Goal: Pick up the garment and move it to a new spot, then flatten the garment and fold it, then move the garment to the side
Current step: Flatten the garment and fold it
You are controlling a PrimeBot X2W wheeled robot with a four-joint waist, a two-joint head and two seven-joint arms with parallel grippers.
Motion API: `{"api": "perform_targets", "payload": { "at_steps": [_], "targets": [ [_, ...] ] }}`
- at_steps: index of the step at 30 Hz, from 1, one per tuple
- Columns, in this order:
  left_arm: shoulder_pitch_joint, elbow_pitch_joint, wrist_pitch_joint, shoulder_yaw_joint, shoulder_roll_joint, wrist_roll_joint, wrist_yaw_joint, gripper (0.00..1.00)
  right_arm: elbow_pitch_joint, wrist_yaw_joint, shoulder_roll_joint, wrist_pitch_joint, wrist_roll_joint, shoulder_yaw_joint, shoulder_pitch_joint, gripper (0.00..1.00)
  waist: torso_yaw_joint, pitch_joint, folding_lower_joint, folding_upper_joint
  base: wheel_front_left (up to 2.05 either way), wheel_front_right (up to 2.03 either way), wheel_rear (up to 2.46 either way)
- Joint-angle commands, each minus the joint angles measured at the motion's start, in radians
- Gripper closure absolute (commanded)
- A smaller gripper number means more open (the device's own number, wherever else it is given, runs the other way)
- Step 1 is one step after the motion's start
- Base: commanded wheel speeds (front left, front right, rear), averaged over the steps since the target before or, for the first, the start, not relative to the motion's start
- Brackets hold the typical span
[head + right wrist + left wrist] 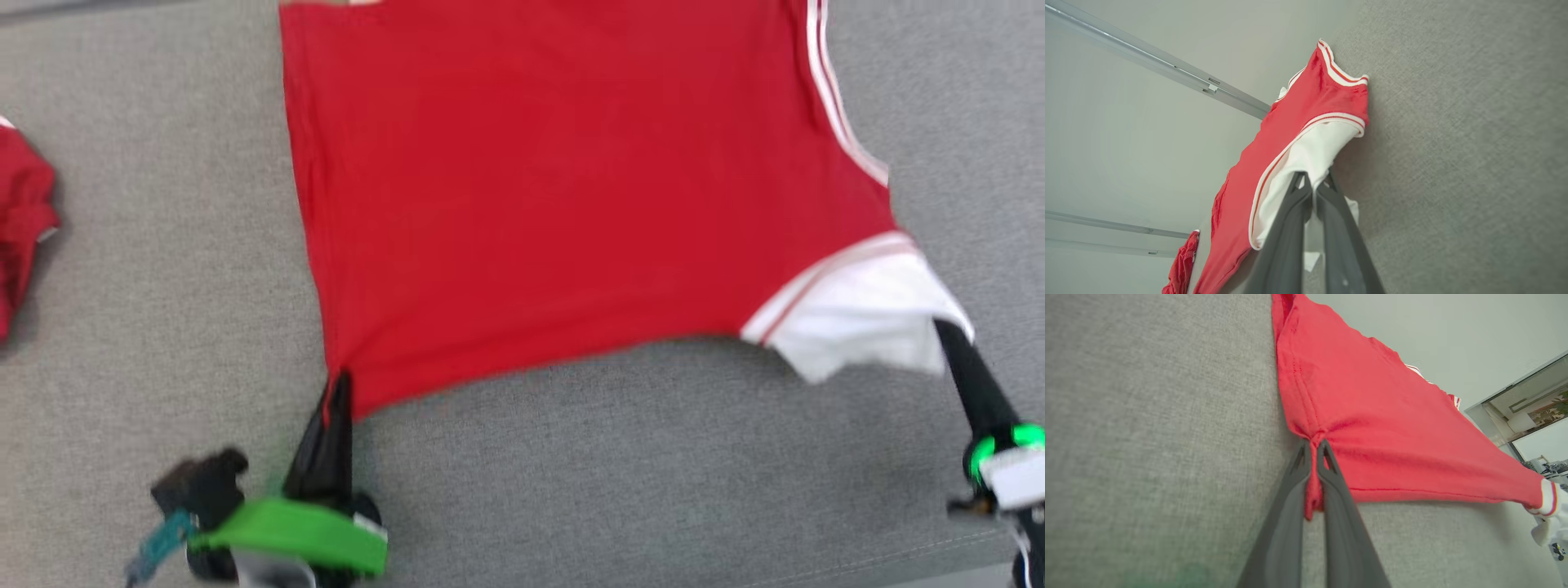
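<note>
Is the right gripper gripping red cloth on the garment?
No: the right gripper is pinched on the white panel of the garment, not red cloth.

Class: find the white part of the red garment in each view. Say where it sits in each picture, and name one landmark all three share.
Head view: white part at lower right, over the right gripper tips.
Left wrist view: white part at the far right edge, small.
Right wrist view: white part at centre, pinched between the fingers.
Shared landmark: the grey surface under the garment.
</note>
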Motion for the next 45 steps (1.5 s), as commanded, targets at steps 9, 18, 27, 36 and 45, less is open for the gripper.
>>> {"api": "perform_targets", "payload": {
  "at_steps": [9, 18, 27, 36, 45],
  "targets": [
    [0.315, -0.257, 0.114, -0.032, 0.008, -0.09, 0.093, 1.0, 0.009, 0.0, 0.075, -0.004, -0.077, -0.07, 0.3, 1.0, 0.021, -0.049, 0.0001, 0.0, 0.0, 0.0, 0.0],
    [0.18, -0.372, 0.269, -0.032, 0.079, -0.033, 0.188, 1.0, 0.08, 0.0, -0.005, 0.086, -0.18, -0.068, 0.096, 1.0, 0.042, -0.033, 0.0001, 0.0, 0.0, 0.0, 0.0],
    [-0.07, -0.368, 0.477, -0.056, 0.088, -0.022, 0.264, 1.0, 0.16, 0.0, -0.073, 0.405, -0.308, -0.054, -0.187, 1.0, 0.066, 0.02, 0.0001, 0.0, 0.0, 0.0, 0.0],
    [-0.144, -0.282, 0.548, -0.093, 0.061, -0.042, 0.271, 1.0, 0.28, 0.0, 0.014, 0.617, -0.455, -0.077, -0.377, 1.0, 0.082, 0.038, 0.0001, 0.0, 0.0, 0.0, 0.0],
    [-0.111, -0.32, 0.576, -0.087, 0.076, -0.07, 0.279, 1.0, 0.266, 0.0, 0.058, 0.696, -0.522, -0.126, -0.385, 1.0, 0.092, 0.029, 0.0001, 0.0, 0.0, 0.0, 0.0]
  ]
}}
